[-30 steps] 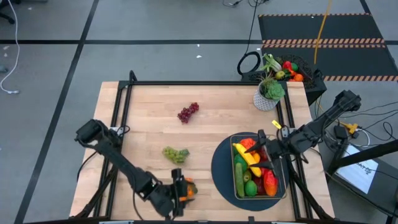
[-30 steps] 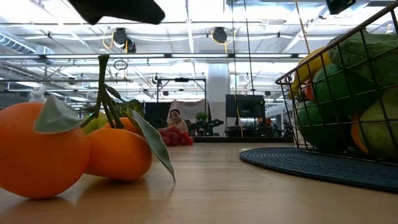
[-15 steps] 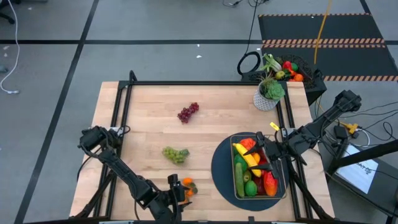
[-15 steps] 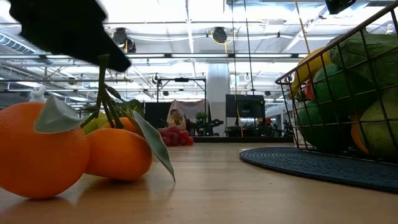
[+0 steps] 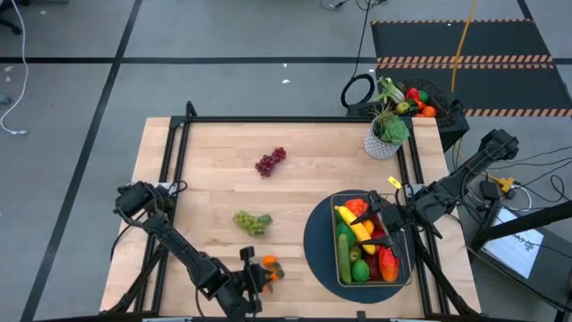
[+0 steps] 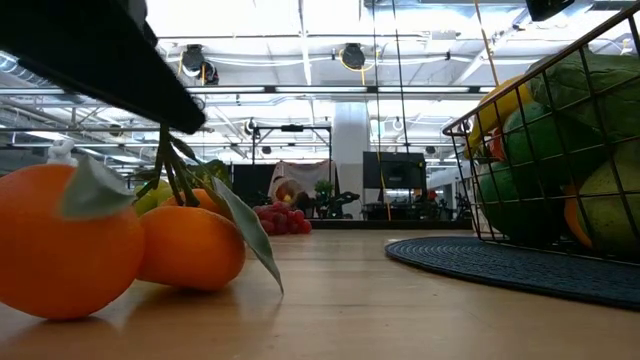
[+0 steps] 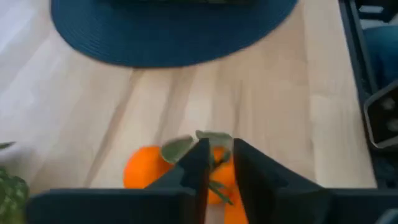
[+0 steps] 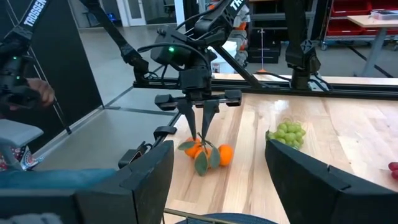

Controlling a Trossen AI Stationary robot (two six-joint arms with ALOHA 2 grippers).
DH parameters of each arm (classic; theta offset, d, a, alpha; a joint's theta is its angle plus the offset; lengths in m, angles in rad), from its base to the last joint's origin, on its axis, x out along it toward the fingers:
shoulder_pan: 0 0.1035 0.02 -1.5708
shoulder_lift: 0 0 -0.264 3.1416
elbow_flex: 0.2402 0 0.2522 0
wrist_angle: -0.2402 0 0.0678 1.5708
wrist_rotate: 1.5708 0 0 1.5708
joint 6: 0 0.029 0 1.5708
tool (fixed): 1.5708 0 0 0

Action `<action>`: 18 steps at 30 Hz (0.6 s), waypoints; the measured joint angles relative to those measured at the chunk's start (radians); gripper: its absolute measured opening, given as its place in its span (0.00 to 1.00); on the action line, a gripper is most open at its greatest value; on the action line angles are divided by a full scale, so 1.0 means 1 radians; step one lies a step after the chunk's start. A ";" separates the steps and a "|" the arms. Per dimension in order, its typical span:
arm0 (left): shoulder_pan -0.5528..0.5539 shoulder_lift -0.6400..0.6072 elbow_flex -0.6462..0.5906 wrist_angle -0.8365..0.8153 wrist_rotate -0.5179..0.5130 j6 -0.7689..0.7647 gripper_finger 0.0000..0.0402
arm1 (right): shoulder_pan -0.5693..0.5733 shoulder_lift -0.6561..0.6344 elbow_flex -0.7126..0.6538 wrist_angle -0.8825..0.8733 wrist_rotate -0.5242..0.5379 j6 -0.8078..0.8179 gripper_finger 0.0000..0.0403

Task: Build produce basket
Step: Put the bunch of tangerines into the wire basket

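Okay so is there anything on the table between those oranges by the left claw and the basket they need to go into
Nothing visible blocks the way. The left claw is at the oranges, pinching their leafy stem. Between them and the basket lies only bare wood and the flat dark mat. The green grapes sit off that line.

One camera looks straight down on my whole table (image 5: 223, 179), a second sits at tabletop height close beside the oranges (image 6: 120, 245), facing the room, and my wrist cameras both take in those oranges, the left from just above, the right from across the table.
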 joint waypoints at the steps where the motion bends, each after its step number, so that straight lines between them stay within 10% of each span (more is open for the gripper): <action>1: 0.003 0.000 0.000 0.003 -0.007 0.005 0.15 | 0.000 0.000 0.000 0.000 0.000 0.000 0.61; 18: 0.106 -0.052 0.118 0.006 -0.003 0.288 0.04 | 0.000 0.008 0.000 -0.002 0.001 0.022 0.61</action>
